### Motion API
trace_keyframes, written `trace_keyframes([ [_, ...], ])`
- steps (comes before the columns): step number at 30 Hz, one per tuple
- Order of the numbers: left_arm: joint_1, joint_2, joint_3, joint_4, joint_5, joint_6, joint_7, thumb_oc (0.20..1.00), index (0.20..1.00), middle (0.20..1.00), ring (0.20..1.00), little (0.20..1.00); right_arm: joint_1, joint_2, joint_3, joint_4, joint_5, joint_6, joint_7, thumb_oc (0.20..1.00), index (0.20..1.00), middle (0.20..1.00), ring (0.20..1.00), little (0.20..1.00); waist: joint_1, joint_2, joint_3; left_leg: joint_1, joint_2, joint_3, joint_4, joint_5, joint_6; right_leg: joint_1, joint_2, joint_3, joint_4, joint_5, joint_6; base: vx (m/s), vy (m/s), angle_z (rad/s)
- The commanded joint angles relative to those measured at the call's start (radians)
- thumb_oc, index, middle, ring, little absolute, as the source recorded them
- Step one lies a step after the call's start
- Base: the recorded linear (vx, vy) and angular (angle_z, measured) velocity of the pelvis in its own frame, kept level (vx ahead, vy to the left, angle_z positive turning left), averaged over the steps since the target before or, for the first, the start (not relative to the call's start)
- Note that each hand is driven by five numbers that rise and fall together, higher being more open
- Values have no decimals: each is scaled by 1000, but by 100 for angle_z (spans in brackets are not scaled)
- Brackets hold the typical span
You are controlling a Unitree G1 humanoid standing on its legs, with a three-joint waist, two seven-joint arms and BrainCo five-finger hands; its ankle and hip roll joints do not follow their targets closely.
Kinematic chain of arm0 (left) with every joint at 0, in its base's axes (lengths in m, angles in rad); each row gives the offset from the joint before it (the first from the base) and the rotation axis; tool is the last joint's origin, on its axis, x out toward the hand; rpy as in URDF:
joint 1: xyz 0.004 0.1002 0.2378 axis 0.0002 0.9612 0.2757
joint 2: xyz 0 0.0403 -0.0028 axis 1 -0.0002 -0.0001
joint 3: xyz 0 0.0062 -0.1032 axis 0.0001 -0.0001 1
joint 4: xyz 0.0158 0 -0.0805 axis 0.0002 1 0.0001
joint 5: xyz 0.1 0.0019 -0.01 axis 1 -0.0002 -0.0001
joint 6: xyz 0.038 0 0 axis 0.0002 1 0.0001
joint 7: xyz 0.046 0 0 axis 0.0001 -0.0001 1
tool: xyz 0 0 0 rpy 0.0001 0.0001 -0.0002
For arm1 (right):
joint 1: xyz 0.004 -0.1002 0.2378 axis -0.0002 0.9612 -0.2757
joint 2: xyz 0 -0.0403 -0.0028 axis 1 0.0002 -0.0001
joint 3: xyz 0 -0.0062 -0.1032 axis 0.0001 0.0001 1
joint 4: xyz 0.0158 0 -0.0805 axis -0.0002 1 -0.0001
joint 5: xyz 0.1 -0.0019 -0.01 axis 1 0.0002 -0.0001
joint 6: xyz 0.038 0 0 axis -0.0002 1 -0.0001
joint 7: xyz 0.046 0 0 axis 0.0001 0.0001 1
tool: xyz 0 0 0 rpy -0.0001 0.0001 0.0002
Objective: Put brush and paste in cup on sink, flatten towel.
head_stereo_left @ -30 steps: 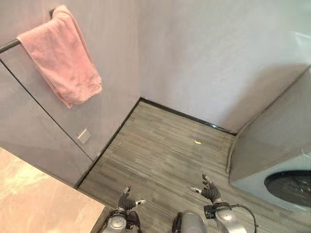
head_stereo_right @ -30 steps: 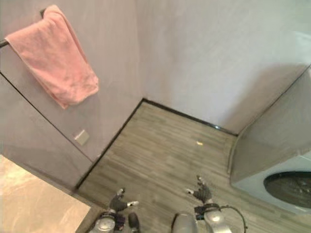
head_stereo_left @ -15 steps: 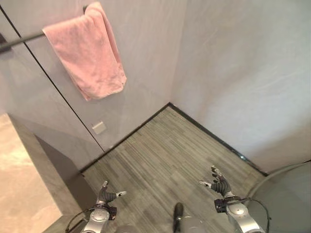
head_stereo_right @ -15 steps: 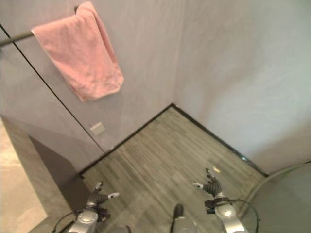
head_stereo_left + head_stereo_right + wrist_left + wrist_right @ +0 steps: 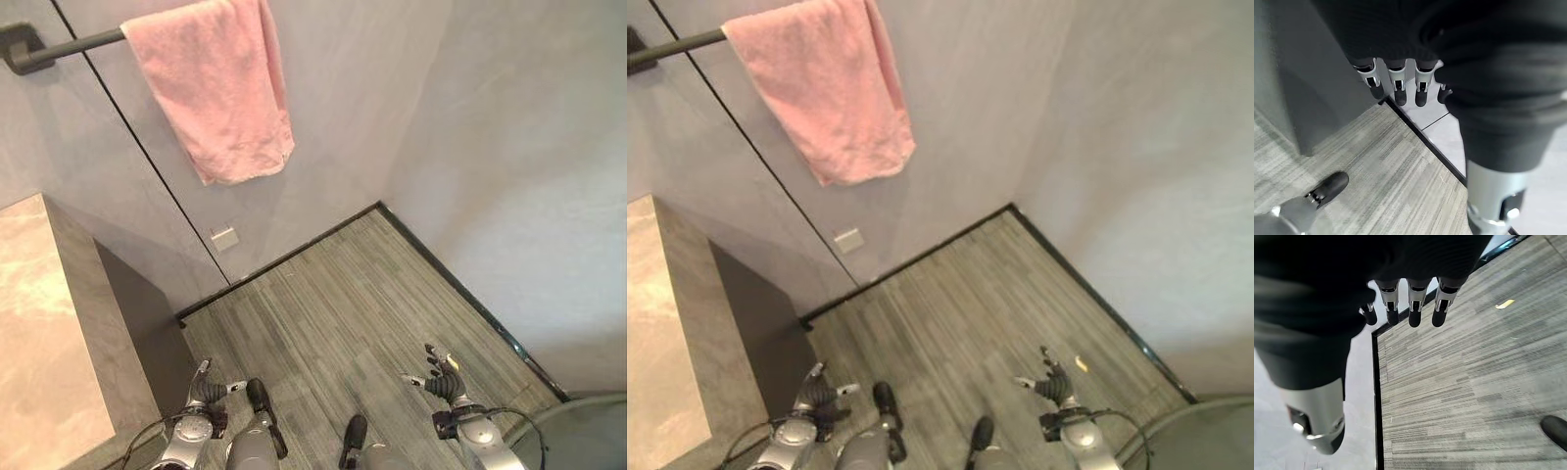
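A pink towel [image 5: 220,88] hangs bunched over a dark wall rail [image 5: 59,44] at the upper left, its lower edge crumpled and uneven. Low in the eye views, my left hand [image 5: 204,390] hangs over the wooden floor beside the counter, its fingers [image 5: 1396,90] straight and holding nothing. My right hand [image 5: 443,384] is spread above the floor at the lower right, its fingers [image 5: 1415,313] also straight and empty. Both hands are far below the towel.
A marble-topped counter [image 5: 39,333] with a dark side panel stands at the left. A wall socket [image 5: 224,238] sits low beneath the towel. Two grey walls meet at a corner ahead. A small yellow scrap [image 5: 1081,362] lies on the floor, and a curved pale edge [image 5: 588,416] shows at the bottom right.
The camera has swung left: the towel and rail now sit further right in the picture and the washing machine has mostly gone out of view. Both hands stay low and open.
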Motion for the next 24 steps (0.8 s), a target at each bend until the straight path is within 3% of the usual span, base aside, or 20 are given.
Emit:
trace_keyframes([
  [1,-25,20,-8,-71,6,-20,1,1000,1000,1000,1000,1000,-44,8,6,-58,-24,-21,11,1000,1000,1000,1000,1000,32,-13,-22,-53,-39,-33,88,5,30,37,-41,41,293,-42,80,252,122,-16],
  [2,-25,21,-8,-71,6,-20,0,1000,1000,1000,1000,1000,-45,9,6,-57,-24,-22,11,1000,1000,1000,1000,1000,34,-15,-22,-54,-40,-30,90,2,32,33,-45,44,300,-45,82,307,257,-1],
  [3,-26,24,-30,-92,24,-17,-5,1000,1000,1000,1000,1000,-61,24,12,-55,-25,-20,11,1000,1000,1000,1000,1000,33,-30,-16,-34,-72,-7,116,-60,78,-29,-99,71,505,84,134,217,207,6],
  [4,-26,24,-30,-93,25,-17,-5,1000,1000,1000,1000,1000,-61,25,12,-55,-25,-20,10,1000,1000,1000,1000,1000,35,-32,-17,-34,-75,-3,117,-64,81,-34,-104,75,511,82,137,343,289,11],
  [5,-31,28,-37,-100,23,-17,-1,1000,1000,1000,1000,1000,-73,29,22,-71,-31,-20,14,1000,1000,1000,1000,1000,31,-29,-12,-4,-92,-4,114,-87,102,-67,-126,77,598,144,141,199,172,17],
  [7,-43,27,-42,-93,16,-11,9,1000,1000,1000,1000,1000,-81,33,35,-75,-29,-19,13,1000,1000,1000,1000,1000,20,-12,1,49,-110,-6,96,-115,127,-156,-147,80,736,180,144,335,213,18],
  [8,-65,27,-58,-84,26,-6,5,1000,1000,1000,1000,1000,-93,31,47,-103,-28,-17,13,1000,1000,1000,1000,1000,-3,16,9,93,-111,-37,58,-101,132,-263,-96,108,707,140,111,409,131,23],
  [10,-76,23,-67,-66,37,-9,3,1000,1000,1000,1000,1000,-86,34,47,-123,-18,-20,20,1000,1000,1000,1000,1000,-14,20,7,139,-128,-59,27,-103,125,-265,-120,73,585,131,100,358,7,38],
  [11,-76,20,-70,-63,39,-10,1,1000,1000,1000,1000,1000,-81,31,44,-130,-13,-22,19,1000,1000,1000,1000,1000,-24,23,6,152,-135,-77,11,-104,121,-271,-110,78,542,121,95,316,-84,49],
  [12,-78,17,-74,-58,43,-11,-2,1000,1000,1000,1000,1000,-74,28,42,-145,-11,-25,17,1000,1000,1000,1000,1000,-38,25,1,166,-143,-110,-8,-104,115,-298,-79,135,452,111,87,333,-91,64],
  [14,-81,13,-73,-50,49,-13,0,1000,1000,1000,1000,1000,-58,27,40,-160,-1,-30,20,1000,1000,1000,1000,1000,-55,18,-8,194,-155,-155,-32,-113,99,-301,-52,230,272,129,93,390,-128,79],
  [17,-90,11,-61,-32,47,-16,0,1000,1000,1000,1000,1000,-32,21,36,-191,-12,-27,19,1000,1000,1000,1000,1000,-75,7,-19,232,-154,-211,-49,-138,76,-335,-75,287,122,188,121,367,-146,85],
  [19,-90,10,-48,-25,41,-18,4,1000,1000,1000,1000,1000,-16,13,32,-214,-33,-24,22,1000,1000,1000,1000,1000,-85,1,-24,267,-148,-246,-49,-165,62,-349,-98,275,90,217,142,391,-163,92],
  [21,-84,10,-46,-18,42,-16,1,1000,1000,1000,1000,1000,-8,8,34,-214,-47,-21,24,1000,1000,1000,1000,1000,-91,-15,-36,289,-160,-270,-32,-194,60,-317,-89,286,102,224,140,379,-163,52],
  [24,-84,-2,-24,9,1,-12,6,1000,1000,1000,1000,1000,-2,-1,22,-222,-41,-22,31,1000,1000,1000,1000,1000,-99,-13,-57,307,-141,-308,27,-233,45,-284,-62,272,119,201,121,411,-240,46],
])
